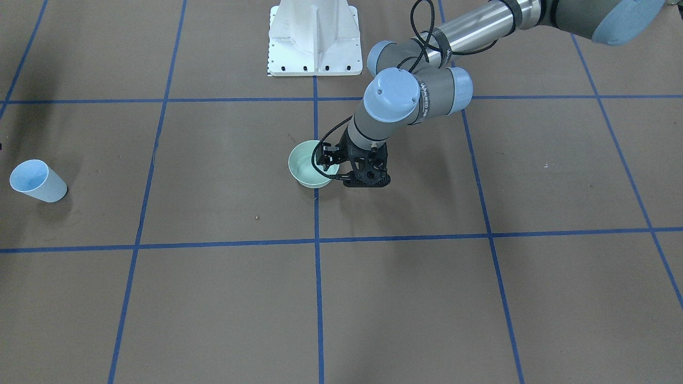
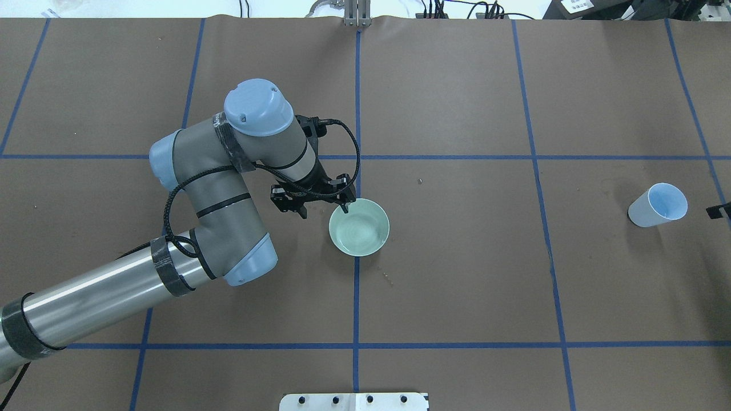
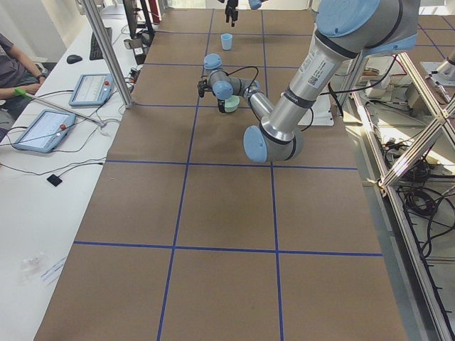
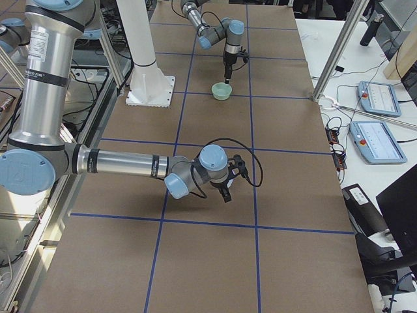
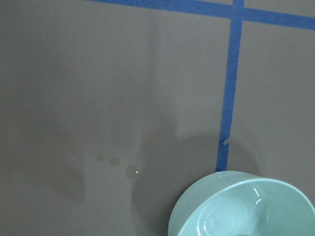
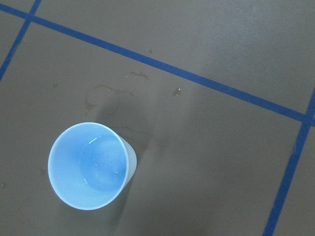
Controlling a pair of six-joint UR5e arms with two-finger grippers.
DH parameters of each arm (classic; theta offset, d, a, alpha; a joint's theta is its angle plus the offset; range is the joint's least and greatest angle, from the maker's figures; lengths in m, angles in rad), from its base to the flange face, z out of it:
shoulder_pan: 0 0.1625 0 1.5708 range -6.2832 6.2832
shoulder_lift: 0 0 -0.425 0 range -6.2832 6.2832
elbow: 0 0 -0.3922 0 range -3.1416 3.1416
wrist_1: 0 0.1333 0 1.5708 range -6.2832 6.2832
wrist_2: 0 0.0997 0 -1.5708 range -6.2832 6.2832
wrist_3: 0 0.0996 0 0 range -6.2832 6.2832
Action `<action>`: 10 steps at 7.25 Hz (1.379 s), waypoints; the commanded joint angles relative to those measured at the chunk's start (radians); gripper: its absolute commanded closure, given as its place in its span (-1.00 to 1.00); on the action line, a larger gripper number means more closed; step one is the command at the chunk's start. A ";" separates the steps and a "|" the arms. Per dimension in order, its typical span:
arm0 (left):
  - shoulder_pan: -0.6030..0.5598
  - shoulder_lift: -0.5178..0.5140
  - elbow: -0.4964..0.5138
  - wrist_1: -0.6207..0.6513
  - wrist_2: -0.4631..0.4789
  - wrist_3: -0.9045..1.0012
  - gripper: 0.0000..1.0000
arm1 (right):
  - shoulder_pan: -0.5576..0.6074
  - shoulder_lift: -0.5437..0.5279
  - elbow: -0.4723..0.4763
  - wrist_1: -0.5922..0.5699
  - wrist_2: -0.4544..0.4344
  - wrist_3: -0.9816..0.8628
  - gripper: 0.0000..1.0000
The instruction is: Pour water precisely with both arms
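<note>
A pale green bowl (image 2: 365, 234) stands at the table's middle on a blue tape line. Water glints in it in the left wrist view (image 5: 256, 196). My left gripper (image 2: 322, 212) hangs at the bowl's rim on my left side, jaws apart, one fingertip (image 2: 344, 209) over the rim and the other outside. A light-blue cup (image 2: 657, 205) stands far to my right. The right wrist view looks down into the cup (image 6: 91, 164); only small glints show inside. My right gripper (image 4: 226, 194) hovers beside the cup, and it is open.
Small water drops (image 5: 130, 170) lie on the brown paper near the bowl. Faint stains (image 6: 98, 93) mark the paper by the cup. The white pedestal (image 1: 315, 37) stands at the robot's side of the table.
</note>
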 commanded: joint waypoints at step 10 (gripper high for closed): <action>-0.035 0.002 -0.007 0.005 0.000 0.000 -0.78 | -0.218 -0.027 -0.233 0.750 -0.282 0.164 -0.97</action>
